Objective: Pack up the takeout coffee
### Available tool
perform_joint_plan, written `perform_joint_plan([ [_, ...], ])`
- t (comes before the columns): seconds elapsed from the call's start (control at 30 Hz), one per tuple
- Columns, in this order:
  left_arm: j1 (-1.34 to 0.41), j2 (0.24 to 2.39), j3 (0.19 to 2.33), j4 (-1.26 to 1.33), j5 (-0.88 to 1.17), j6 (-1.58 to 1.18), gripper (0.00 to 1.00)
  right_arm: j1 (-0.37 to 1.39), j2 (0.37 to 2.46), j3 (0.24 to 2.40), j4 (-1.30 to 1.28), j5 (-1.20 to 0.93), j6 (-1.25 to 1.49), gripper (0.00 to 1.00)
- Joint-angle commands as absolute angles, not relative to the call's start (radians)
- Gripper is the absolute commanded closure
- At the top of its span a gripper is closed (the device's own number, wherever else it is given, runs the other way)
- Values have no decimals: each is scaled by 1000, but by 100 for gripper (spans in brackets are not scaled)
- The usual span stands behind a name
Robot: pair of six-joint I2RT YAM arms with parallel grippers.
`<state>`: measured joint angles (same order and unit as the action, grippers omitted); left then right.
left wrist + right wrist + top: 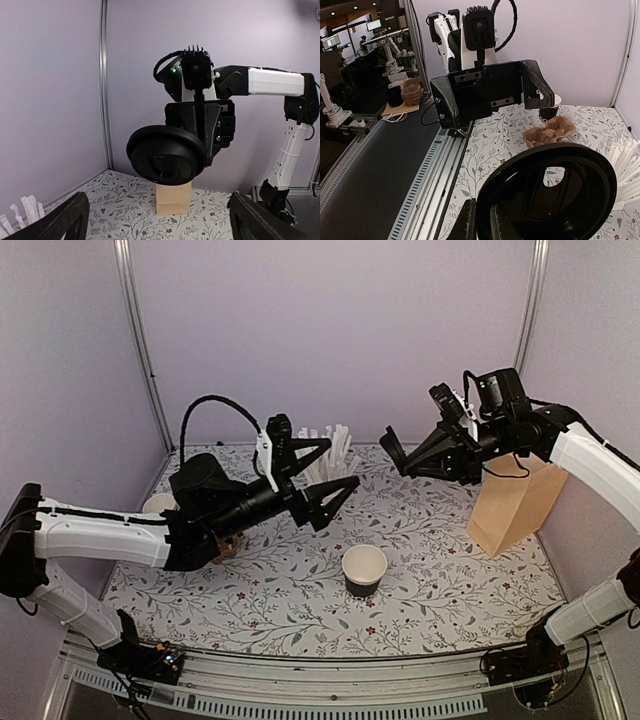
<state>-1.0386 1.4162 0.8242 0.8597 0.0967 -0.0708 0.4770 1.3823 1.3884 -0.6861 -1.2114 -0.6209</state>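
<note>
The black paper cup (364, 570) with its white inside stands upright and uncovered near the front middle of the table. Its round black lid (392, 454) hangs in the air above the table, edge-on between the two arms. My right gripper (400, 458) is shut on the lid's rim; the lid (550, 195) fills the right wrist view, and one finger (470, 222) lies along its rim. My left gripper (342, 464) faces the lid from the left, a short way off, open and empty. From the left wrist the lid (166, 155) shows face-on above the spread fingers (67, 217).
A brown paper bag (515, 502) stands upright at the right. A white cup of wrapped straws (330, 452) sits at the back behind the left gripper. The brown pulp carrier (549, 134) and another small cup (158, 503) lie at the left under the left arm.
</note>
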Motion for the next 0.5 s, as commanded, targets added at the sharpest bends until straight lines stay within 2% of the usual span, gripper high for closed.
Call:
perform_joint_plan([
  [0.0, -1105, 1485, 901, 975, -29, 22, 1, 477, 1388, 1416, -663, -1317, -576, 90],
  [0.47, -1135, 1689, 1063, 1021, -9, 48, 2, 478, 1372, 1381, -598, -1393, -489, 89],
])
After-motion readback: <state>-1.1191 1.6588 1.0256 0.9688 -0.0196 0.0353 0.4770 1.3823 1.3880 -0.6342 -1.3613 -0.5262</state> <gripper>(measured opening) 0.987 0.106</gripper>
